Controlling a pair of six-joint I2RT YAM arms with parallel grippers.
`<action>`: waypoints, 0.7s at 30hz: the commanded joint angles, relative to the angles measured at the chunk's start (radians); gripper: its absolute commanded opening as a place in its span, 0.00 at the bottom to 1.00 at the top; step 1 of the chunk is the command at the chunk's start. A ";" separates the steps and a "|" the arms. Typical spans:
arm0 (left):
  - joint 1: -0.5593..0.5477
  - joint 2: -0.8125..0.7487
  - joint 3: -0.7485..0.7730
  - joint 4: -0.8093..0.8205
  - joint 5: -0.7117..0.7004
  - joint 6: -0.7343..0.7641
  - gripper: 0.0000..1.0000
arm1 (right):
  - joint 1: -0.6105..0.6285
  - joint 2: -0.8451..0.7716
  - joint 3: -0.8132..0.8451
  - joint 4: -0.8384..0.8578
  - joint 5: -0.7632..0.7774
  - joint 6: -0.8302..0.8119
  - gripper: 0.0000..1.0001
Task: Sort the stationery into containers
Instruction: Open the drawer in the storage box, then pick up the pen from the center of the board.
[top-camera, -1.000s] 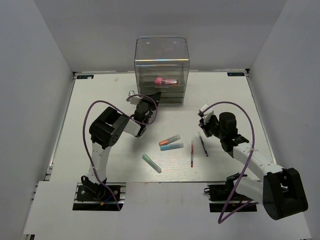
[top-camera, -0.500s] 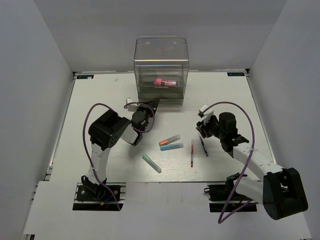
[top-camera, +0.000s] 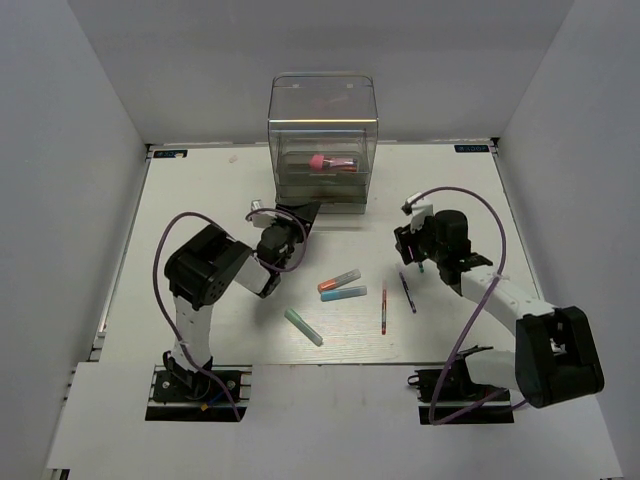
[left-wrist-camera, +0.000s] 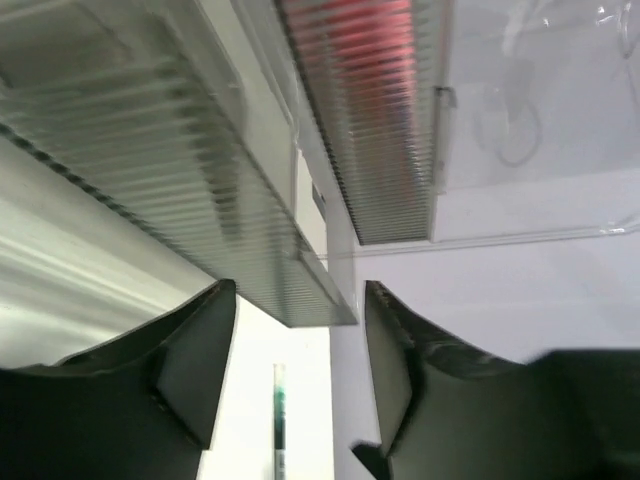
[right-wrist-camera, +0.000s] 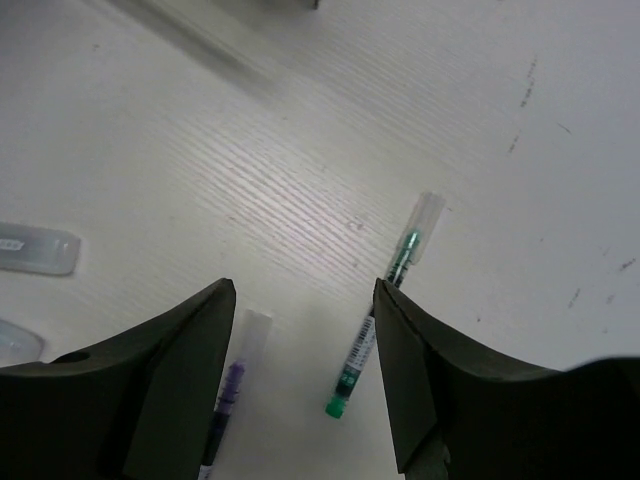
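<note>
The smoky clear organiser (top-camera: 322, 140) stands at the back, with a pink-red marker (top-camera: 330, 163) inside it, seen as a red blur (left-wrist-camera: 362, 50) through a ribbed drawer. My left gripper (top-camera: 291, 220) (left-wrist-camera: 300, 370) is open just below the drawers, pointing almost level at the organiser's front. My right gripper (top-camera: 413, 252) (right-wrist-camera: 305, 380) is open above a green pen (right-wrist-camera: 385, 320) and a purple-dark pen (right-wrist-camera: 232, 395) (top-camera: 407, 290). An orange-capped marker (top-camera: 339, 280), a light blue marker (top-camera: 343, 294), a teal-green marker (top-camera: 303, 326) and a red pen (top-camera: 384, 308) lie mid-table.
White walls close in the table (top-camera: 200, 200) on three sides. Purple cables loop over both arms. Two clear marker ends (right-wrist-camera: 35, 248) show at the left edge of the right wrist view.
Both grippers have opened. The left gripper has drawn back slightly from the organiser's front. The right gripper has shifted a little toward the back.
</note>
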 joint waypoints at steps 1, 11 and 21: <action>-0.003 -0.115 -0.014 -0.064 0.045 -0.010 0.65 | -0.017 0.046 0.055 0.026 0.086 0.047 0.64; -0.003 -0.370 -0.149 -0.384 0.174 -0.008 0.82 | -0.068 0.225 0.148 -0.004 0.136 0.051 0.64; 0.006 -0.891 -0.335 -1.030 0.150 0.038 1.00 | -0.098 0.348 0.202 -0.072 0.136 0.034 0.57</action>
